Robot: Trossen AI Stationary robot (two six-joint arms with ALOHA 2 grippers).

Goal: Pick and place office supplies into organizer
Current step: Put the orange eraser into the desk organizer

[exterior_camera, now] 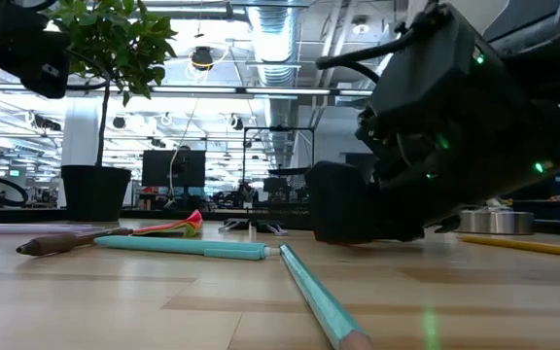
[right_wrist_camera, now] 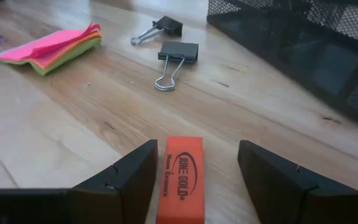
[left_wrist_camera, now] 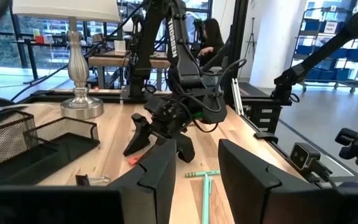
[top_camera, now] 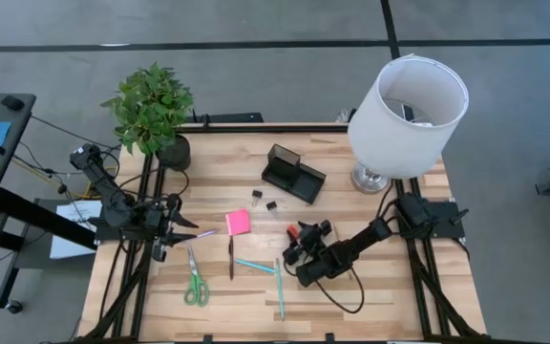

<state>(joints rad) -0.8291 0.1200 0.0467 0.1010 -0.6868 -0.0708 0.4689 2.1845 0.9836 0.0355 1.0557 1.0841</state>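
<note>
Your right gripper (right_wrist_camera: pixel 194 180) sits low on the bench (top_camera: pixel 380 296), jaws wide, straddling the red eraser (right_wrist_camera: pixel 181 178) without touching it; two black clips (right_wrist_camera: pixel 178 56) lie near the organizer (top_camera: pixel 292 175); left gripper (top_camera: pixel 181 229) waits bench-left, jaws open.

you can read one print only: the red eraser (right_wrist_camera: pixel 180 180), lying on the table between the right gripper's (right_wrist_camera: pixel 191 186) spread fingers, carries dark lettering inside an oval outline that looks like "june gold", with a smaller line beside it too fine to make out. in your left wrist view, small signs hang on the shelving in the room behind, but their letters cannot be read. your high and low views show no legible text on the table's things.
</note>
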